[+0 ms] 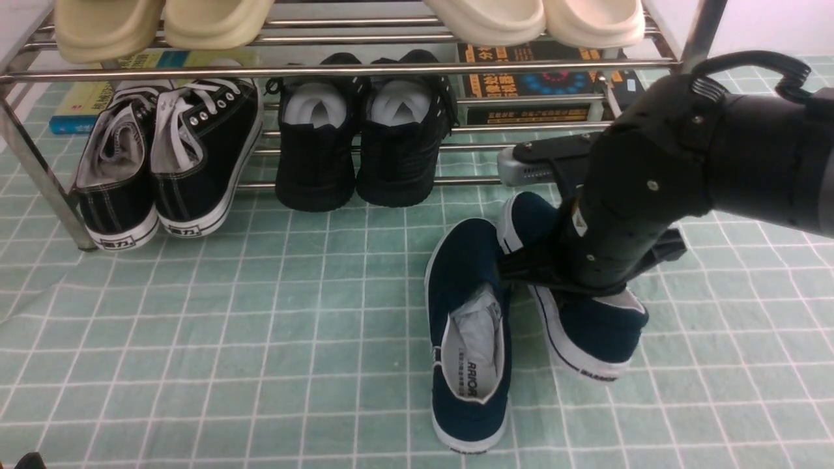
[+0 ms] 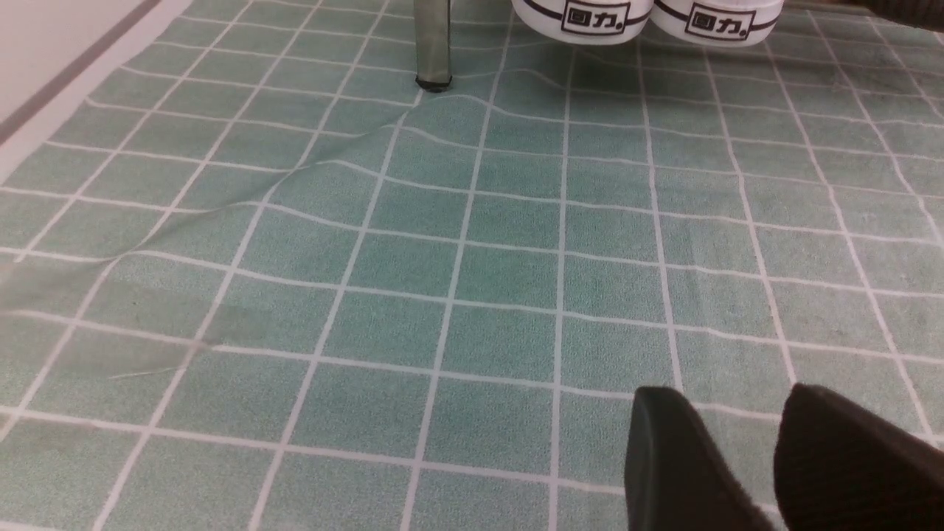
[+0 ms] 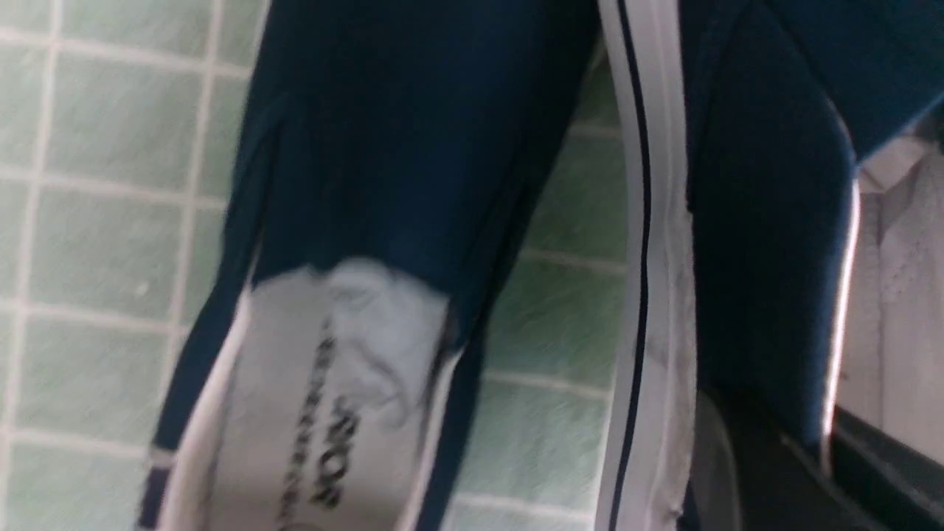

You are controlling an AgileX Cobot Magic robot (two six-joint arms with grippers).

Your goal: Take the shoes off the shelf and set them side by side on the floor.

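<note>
One navy slip-on shoe (image 1: 464,306) lies flat on the green gridded floor (image 1: 260,326), its "WARRIOR" insole and paper stuffing showing (image 3: 332,413). The second navy shoe (image 1: 589,329) is just right of it, tilted onto its side, with its white sole edge (image 3: 649,295) facing the first. My right gripper (image 1: 563,277) is shut on this shoe's side wall at the opening, fingers (image 3: 745,479) either side of the fabric. I cannot tell whether its heel touches the floor. My left gripper (image 2: 737,457) hovers open over bare floor, far to the left.
The chrome shelf (image 1: 339,70) spans the back. On its lower tier stand black lace-up sneakers (image 1: 163,163) and all-black shoes (image 1: 361,130), with books (image 1: 534,85) behind. Cream slippers (image 1: 163,23) sit on the top tier. A shelf leg (image 2: 433,44) and a floor wrinkle (image 2: 295,177) lie ahead of the left gripper.
</note>
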